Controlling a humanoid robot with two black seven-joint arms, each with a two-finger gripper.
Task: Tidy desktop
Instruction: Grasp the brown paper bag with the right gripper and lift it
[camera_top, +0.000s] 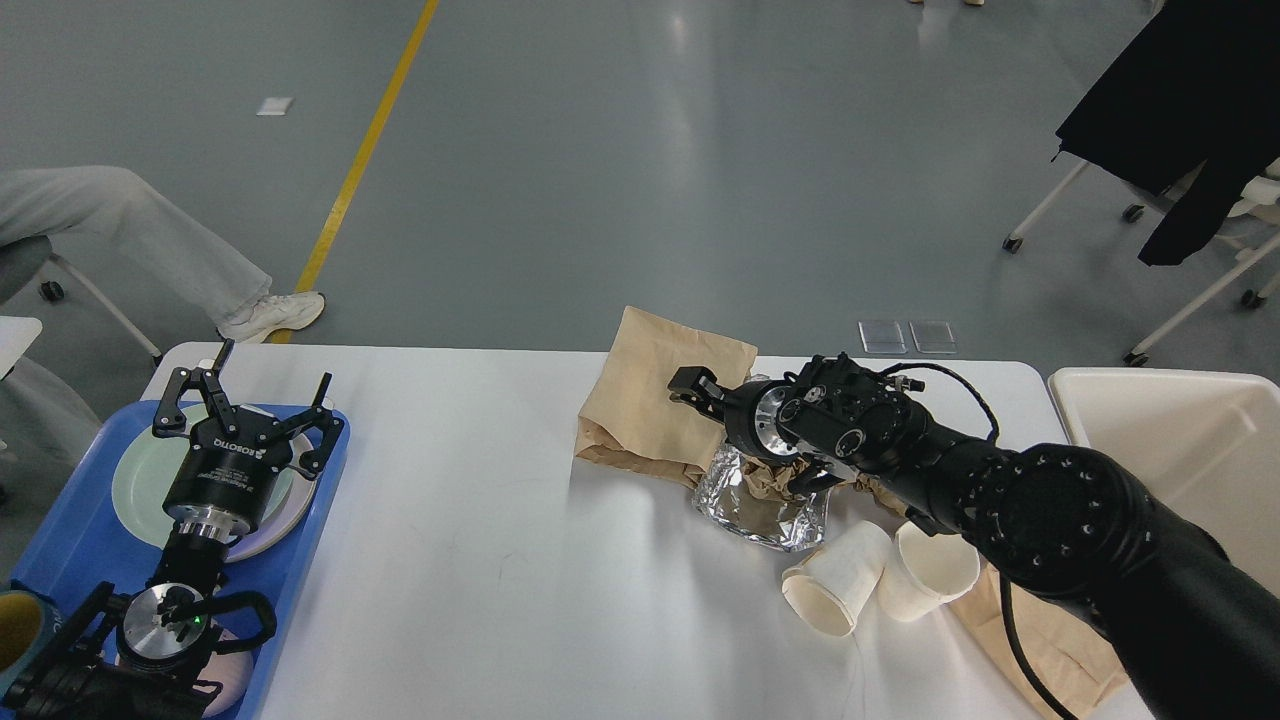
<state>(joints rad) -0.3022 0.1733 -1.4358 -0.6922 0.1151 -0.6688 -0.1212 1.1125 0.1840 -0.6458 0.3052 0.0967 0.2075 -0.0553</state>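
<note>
The white desktop (480, 560) holds a brown paper bag (650, 400), an open foil bag (755, 505) stuffed with crumpled brown paper, and two white paper cups (835, 590) lying side by side. My right gripper (735, 415) hovers low over the foil bag's mouth, one dark finger (690, 385) reaching over the brown bag. Its fingers are too dark to tell apart. My left gripper (245, 400) stands open above a pale plate (140, 480) on the blue tray (70, 520), holding nothing.
A cream bin (1180, 440) stands at the table's right end. A second flat brown bag (1040, 640) lies under my right arm. A cup (18, 625) sits at the tray's near left. A seated person's leg and wheeled chairs are beyond the table.
</note>
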